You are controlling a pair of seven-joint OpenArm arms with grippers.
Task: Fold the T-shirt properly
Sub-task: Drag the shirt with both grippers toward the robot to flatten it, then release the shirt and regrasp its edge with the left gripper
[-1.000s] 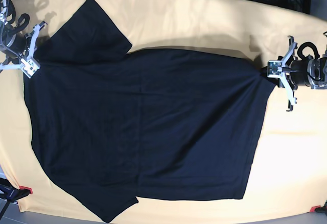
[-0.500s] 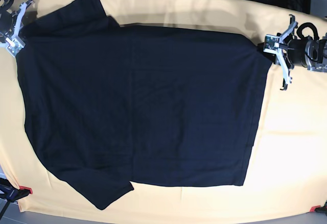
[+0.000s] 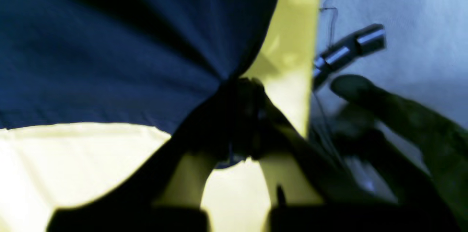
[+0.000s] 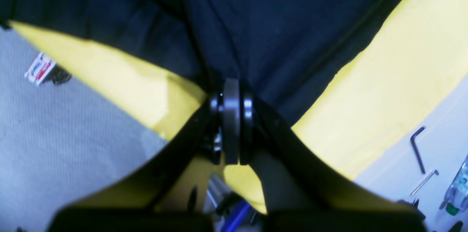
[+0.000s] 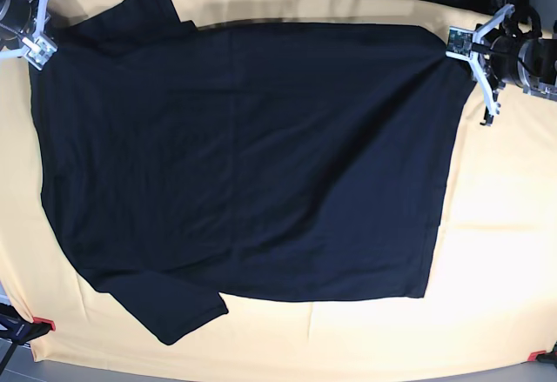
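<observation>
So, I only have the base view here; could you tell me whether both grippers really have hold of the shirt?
Observer: Yes. The right wrist view shows the right gripper shut on bunched T-shirt fabric.
Operator: Thanks, and the left one?
Observer: The left gripper is shut on a pinched corner too, though that view is blurred.
Operator: Is anything lying beside the cloth near the right arm?
Observer: Two hex keys on the pale surface past the yellow cloth.
</observation>
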